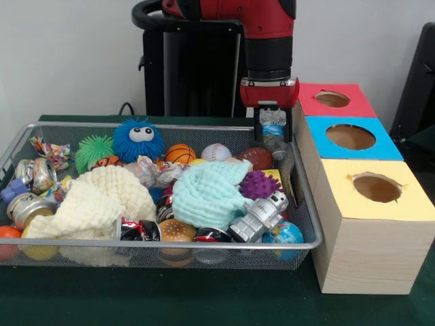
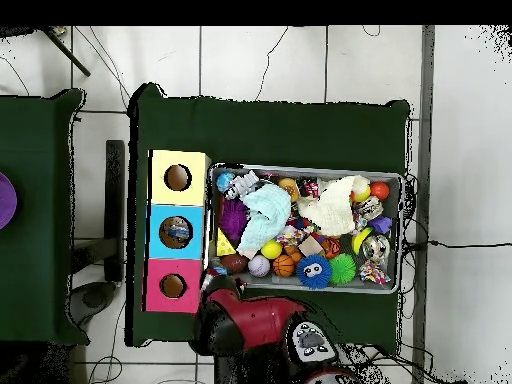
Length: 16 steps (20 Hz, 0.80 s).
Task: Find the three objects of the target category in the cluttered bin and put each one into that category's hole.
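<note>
The bin (image 1: 304,204) is shiny wire mesh with a smooth metal rim. Two cloths, cream (image 1: 95,204) and mint (image 1: 207,193), look soft, crinkled and matt. The robot toy (image 1: 262,216) is glossy silver plastic; the blue ball (image 1: 138,139) at the bin's far edge is fuzzy, the purple ball (image 1: 259,184) spiky rubber. The cans (image 1: 30,207) by the left edge gleam like metal. The boxes (image 1: 353,258) are pale matt wood with coloured paper tops. A dark matt cloth (image 1: 170,299) covers the table

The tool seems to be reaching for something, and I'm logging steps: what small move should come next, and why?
Probably close the fingers, then lift: the open tool is around a clear bottle in the bin's corner, beside the red box, not yet over any hole.
</note>
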Tool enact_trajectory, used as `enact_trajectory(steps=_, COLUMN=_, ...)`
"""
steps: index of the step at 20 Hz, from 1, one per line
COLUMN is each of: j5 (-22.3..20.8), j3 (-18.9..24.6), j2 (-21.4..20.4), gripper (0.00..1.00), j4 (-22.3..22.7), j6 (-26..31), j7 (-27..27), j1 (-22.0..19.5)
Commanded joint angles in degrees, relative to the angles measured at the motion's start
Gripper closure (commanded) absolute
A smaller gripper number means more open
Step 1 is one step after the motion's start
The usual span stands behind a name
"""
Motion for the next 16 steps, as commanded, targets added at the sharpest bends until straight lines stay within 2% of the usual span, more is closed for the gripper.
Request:
enact_trajectory(steps=1, j5=-4.98, j3=7.04, j2=5.32, gripper=0.00, j4=-3.82, j6=2.76, j7=-0.20, j1=2.45)
enact_trajectory(steps=2, j5=-5.24, j3=6.35, j2=5.12, gripper=0.00, j4=-3.95, j6=2.33, j7=-0.27, j1=3.03)
enact_trajectory(steps=3, j5=-5.10, j3=4.42, j2=4.90, gripper=1.00, j4=-4.38, j6=1.37, j7=0.13, j1=4.59)
enact_trajectory(steps=5, j5=-4.35, j3=0.48, j2=4.92, gripper=1.00, j4=-5.18, j6=-1.74, j7=0.45, j1=7.95)
enact_trajectory(steps=9, j5=-4.67, j3=-0.94, j2=4.41, gripper=1.00, j4=-5.95, j6=-1.18, j7=0.17, j1=9.00)
enact_trajectory(steps=16, j5=-5.91, j3=0.09, j2=2.74, gripper=1.00, j4=-6.42, j6=3.50, j7=-0.36, j1=8.23)
